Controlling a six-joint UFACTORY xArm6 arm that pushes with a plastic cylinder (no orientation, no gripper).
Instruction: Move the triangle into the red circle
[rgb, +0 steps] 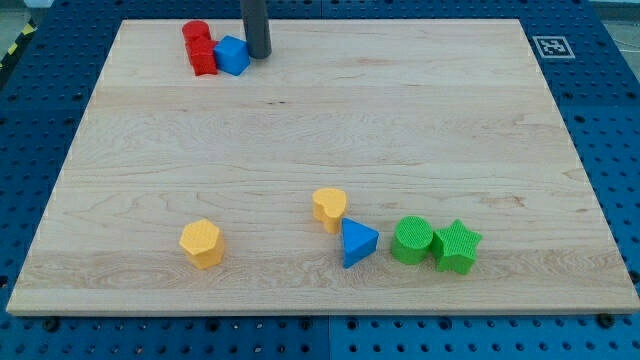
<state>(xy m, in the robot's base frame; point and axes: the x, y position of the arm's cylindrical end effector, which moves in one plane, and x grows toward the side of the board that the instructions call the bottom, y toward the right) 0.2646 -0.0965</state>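
Note:
A blue triangle lies near the view's bottom, right of centre, touching a yellow heart-shaped block at its upper left. A red cylinder, the red circle, sits at the view's top left, with a second red block just below it and a blue block beside that. My tip is at the view's top, just right of the blue block and close to touching it, far from the triangle.
A yellow hexagonal block sits at the bottom left. A green cylinder and a green star touch each other right of the triangle. The wooden board lies on a blue perforated table.

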